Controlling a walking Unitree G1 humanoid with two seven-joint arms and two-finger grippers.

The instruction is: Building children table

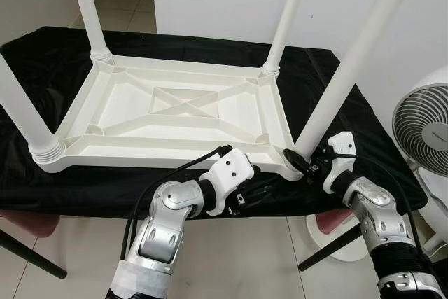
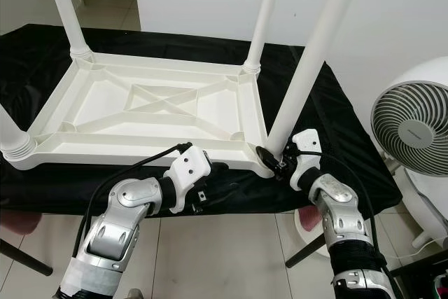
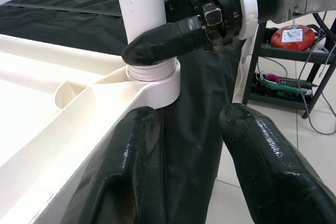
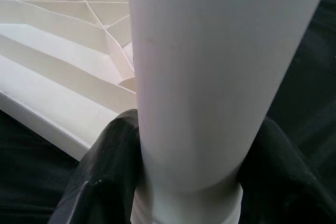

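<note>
Item: white plastic children's table top, inverted, ribbed underside up, lying on a bench draped in black cloth. It spans most of the bench, its near rim along the bench's front edge.

Legs: four white legs stand in the corner sockets. The near-right leg rises at a slant from the socket at the table top's front right corner; far-right leg, far-left leg and near-left leg occupy the other corners.

Right gripper: clamped around the base of the near-right leg, one black finger on each side, just above the threaded collar.

Left gripper: fingers spread narrowly with nothing between them, held at the table top's front rim just beside the same socket; one finger lies against the rim.

Surroundings: a white floor fan stands right of the bench; tiled floor below; white wall behind.

View notes: the left wrist view alone shows a dark shelf rack with a red round object and cables beyond the bench's right end. The right wrist view shows the leg close, with the crossed ribs behind it.
</note>
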